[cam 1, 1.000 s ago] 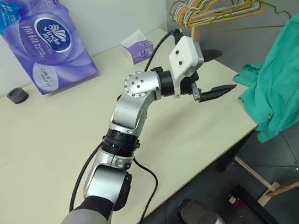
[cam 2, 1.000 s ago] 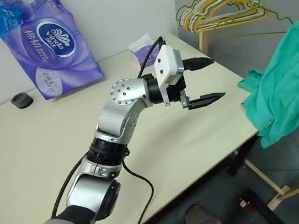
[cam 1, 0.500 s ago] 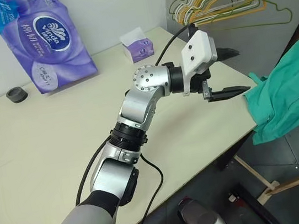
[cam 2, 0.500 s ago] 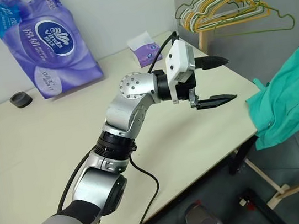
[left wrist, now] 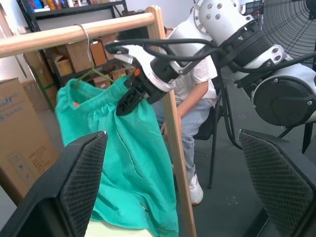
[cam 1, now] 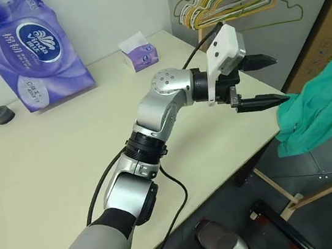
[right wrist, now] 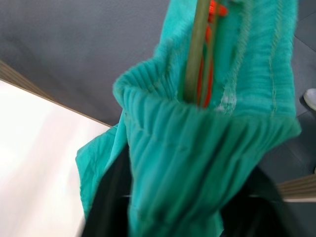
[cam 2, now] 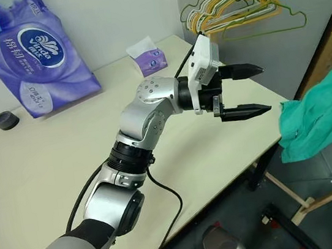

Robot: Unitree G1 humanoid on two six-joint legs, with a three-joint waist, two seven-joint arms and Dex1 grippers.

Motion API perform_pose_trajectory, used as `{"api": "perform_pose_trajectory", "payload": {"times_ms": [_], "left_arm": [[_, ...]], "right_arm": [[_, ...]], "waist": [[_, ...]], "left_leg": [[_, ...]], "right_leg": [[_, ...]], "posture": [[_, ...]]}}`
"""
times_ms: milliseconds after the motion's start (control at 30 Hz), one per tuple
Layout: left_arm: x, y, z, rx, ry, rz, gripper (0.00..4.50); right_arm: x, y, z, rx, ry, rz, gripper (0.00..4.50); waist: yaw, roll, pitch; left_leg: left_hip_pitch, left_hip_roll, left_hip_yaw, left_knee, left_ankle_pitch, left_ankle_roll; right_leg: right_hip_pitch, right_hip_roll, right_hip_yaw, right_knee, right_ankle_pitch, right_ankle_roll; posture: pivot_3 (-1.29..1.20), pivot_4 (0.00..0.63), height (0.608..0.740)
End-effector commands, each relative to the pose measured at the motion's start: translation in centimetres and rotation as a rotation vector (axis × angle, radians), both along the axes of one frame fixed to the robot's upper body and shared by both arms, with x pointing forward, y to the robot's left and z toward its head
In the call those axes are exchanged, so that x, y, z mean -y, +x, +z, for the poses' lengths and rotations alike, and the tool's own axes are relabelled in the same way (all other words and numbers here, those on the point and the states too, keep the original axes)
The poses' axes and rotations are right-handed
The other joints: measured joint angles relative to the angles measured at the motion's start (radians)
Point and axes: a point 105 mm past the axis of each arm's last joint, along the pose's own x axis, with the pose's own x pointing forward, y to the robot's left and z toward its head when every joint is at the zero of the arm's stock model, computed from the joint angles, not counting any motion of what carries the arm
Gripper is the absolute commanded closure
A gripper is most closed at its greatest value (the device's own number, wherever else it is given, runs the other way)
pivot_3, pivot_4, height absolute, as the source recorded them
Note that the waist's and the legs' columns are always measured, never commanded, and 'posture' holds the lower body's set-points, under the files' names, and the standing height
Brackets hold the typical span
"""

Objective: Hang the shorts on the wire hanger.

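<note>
The teal shorts (left wrist: 128,163) hang by their gathered waistband from the thin olive wire hanger (right wrist: 194,54), whose hook (left wrist: 87,42) rests over a wooden rod (left wrist: 59,35). My right gripper (left wrist: 129,98) is at the waistband. In the right wrist view its dark fingers (right wrist: 109,197) stand apart with the bunched waistband lying between them. My left gripper (cam 2: 265,89) reaches level over the table's corner toward the shorts (cam 2: 316,115). It is open and empty, its tips a short gap from the cloth.
A bunch of coloured hangers (cam 1: 223,2) hangs on the wooden rack (cam 1: 205,1) behind the cream table (cam 1: 49,172). A purple tissue pack (cam 1: 26,51), a small tissue box (cam 1: 136,53) and a black cap (cam 1: 2,114) sit at the back. A person (left wrist: 190,123) sits beyond the rod.
The view has swung to the right. The shorts' lower edge is still at the table corner. My left gripper has edged closer to the cloth, still open.
</note>
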Motion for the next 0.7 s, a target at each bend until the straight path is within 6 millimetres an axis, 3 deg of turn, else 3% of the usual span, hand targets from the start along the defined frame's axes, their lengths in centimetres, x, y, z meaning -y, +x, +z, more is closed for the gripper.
{"api": "perform_pose_trajectory", "payload": {"times_ms": [33,167,200,400,567,667,700], "left_arm": [[-0.1,-0.2,1.6,0.034,-0.034,-0.005,0.0],[0.0,-0.1,1.4,0.055,-0.027,0.002,0.0],[-0.1,-0.1,1.4,0.056,-0.025,0.003,0.0],[-0.4,0.6,1.0,0.065,-0.019,0.036,0.0],[-1.5,1.6,0.8,0.044,-0.022,0.096,0.0],[-2.2,2.1,0.7,0.033,-0.023,0.135,0.0],[-2.8,2.4,0.6,0.028,-0.023,0.165,0.0]], "right_arm": [[-0.2,-0.4,1.7,0.075,-0.024,-0.009,1.5],[0.0,-1.0,3.6,0.134,-0.066,-0.086,0.14],[0.1,-1.3,4.3,0.147,-0.085,-0.127,0.06],[-2.0,-1.6,9.4,0.283,-0.219,-0.199,0.06],[-5.6,-0.5,13.9,0.468,-0.467,-0.075,0.06],[-7.6,0.6,14.6,0.545,-0.565,0.018,0.06],[-9.0,1.5,14.0,0.568,-0.574,0.089,0.06]], "waist": [[-0.007,0.0,0.0],[-0.01,0.0,0.0],[-0.012,0.001,0.001],[-0.019,0.002,0.001],[-0.019,0.002,0.001],[-0.019,0.002,0.001],[-0.015,0.001,0.001]], "left_leg": [[0.0,0.0,0.0,0.0,0.0,0.0],[0.0,0.0,0.0,0.0,0.0,0.0],[0.0,0.0,0.0,0.0,0.0,0.0],[0.0,0.0,0.0,-0.001,0.0,0.0],[0.0,0.0,0.001,-0.001,0.0,0.0],[0.001,0.0,0.002,-0.001,0.0,0.0],[0.001,0.0,0.001,-0.001,0.0,0.0]], "right_leg": [[0.0,0.0,0.0,0.0,0.0,0.0],[0.0,0.0,0.0,0.0,0.0,0.0],[0.0,0.0,0.0,0.0,0.0,0.0],[-0.001,0.0,0.001,0.0,0.0,0.0],[-0.001,0.0,0.002,0.0,0.0,0.0],[-0.001,0.0,0.002,0.0,0.0,0.001],[-0.001,0.0,0.002,0.0,0.0,0.001]], "posture": [[-0.6,0.142,0.74],[-0.6,0.136,0.74],[-0.6,0.136,0.74],[-0.61,0.134,0.74],[-0.58,0.127,0.74],[-0.53,0.117,0.74],[-0.53,0.117,0.74]]}}
